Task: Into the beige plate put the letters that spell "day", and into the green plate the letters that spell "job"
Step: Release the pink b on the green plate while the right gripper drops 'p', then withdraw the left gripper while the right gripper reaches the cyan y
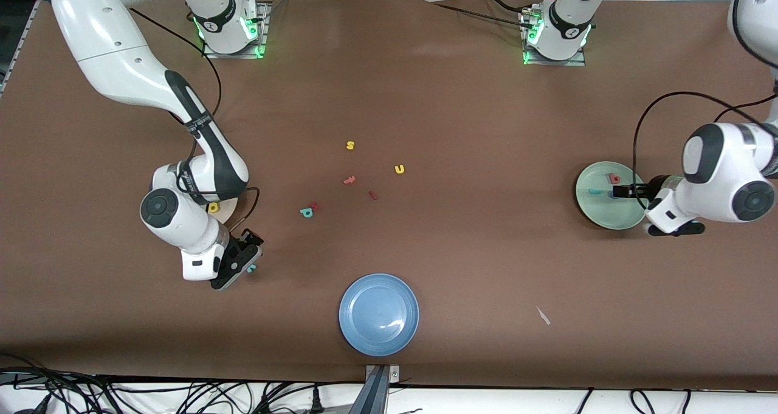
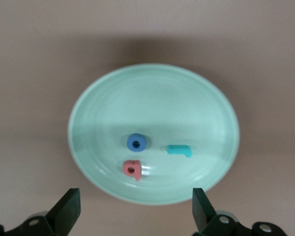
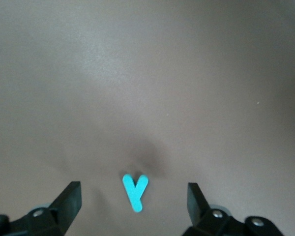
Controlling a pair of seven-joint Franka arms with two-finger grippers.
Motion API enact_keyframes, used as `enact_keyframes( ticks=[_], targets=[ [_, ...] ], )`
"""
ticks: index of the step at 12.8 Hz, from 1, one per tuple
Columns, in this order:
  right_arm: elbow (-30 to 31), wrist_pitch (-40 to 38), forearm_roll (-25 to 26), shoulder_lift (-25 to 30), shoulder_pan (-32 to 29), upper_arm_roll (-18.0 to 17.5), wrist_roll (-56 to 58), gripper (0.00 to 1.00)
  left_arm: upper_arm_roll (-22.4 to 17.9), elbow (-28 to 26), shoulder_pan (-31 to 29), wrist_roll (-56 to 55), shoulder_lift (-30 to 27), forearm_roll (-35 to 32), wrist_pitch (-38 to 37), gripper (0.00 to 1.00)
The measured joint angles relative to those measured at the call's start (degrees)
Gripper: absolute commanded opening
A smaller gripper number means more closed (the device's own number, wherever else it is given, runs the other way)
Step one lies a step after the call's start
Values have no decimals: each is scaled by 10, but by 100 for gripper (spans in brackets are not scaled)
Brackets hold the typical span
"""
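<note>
The green plate [image 1: 609, 210] [image 2: 152, 98] lies at the left arm's end of the table. In it lie the salmon b [image 1: 614, 178] [image 2: 132, 169], the teal j [image 1: 594, 191] [image 2: 179, 150] and the blue o [image 2: 136, 142]. My left gripper [image 1: 616, 191] [image 2: 135, 211] hangs open over the plate, holding nothing. The beige plate [image 1: 231, 211] is mostly hidden under the right arm, and the yellow d [image 1: 213, 207] shows on it. The teal y [image 1: 251, 269] [image 3: 135, 191] lies on the table, nearer the front camera than that plate. My right gripper [image 1: 247, 262] [image 3: 133, 202] is open, low over the y, one finger on each side.
A blue plate [image 1: 378, 314] sits near the table's front edge. Loose letters lie mid-table: yellow s [image 1: 350, 145], yellow u [image 1: 399, 169], red t [image 1: 349, 180], a red l-like piece [image 1: 372, 195] and teal p [image 1: 306, 212]. A white scrap [image 1: 543, 315] lies nearer the front edge.
</note>
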State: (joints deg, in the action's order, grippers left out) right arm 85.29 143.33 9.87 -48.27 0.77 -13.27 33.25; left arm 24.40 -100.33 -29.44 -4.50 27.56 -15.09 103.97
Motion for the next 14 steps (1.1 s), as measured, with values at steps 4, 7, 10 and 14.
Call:
enact_keyframes(
  ticks=[4, 7, 10, 14],
  targets=[
    [-11, 0, -19, -22, 0, 0, 3, 89, 46, 105, 0, 0, -55, 0, -128, 100],
    [-10, -1, -27, -29, 0, 0, 3, 86, 58, 207, 1, 4, -60, 13, -201, 100],
    [-10, -1, -28, -30, 0, 1, 6, 81, 59, 294, 0, 6, -61, 59, -248, 100],
    [-10, -2, -31, -29, 0, 3, 10, 72, 77, 345, 2, 7, -62, 69, -277, 100]
  ],
)
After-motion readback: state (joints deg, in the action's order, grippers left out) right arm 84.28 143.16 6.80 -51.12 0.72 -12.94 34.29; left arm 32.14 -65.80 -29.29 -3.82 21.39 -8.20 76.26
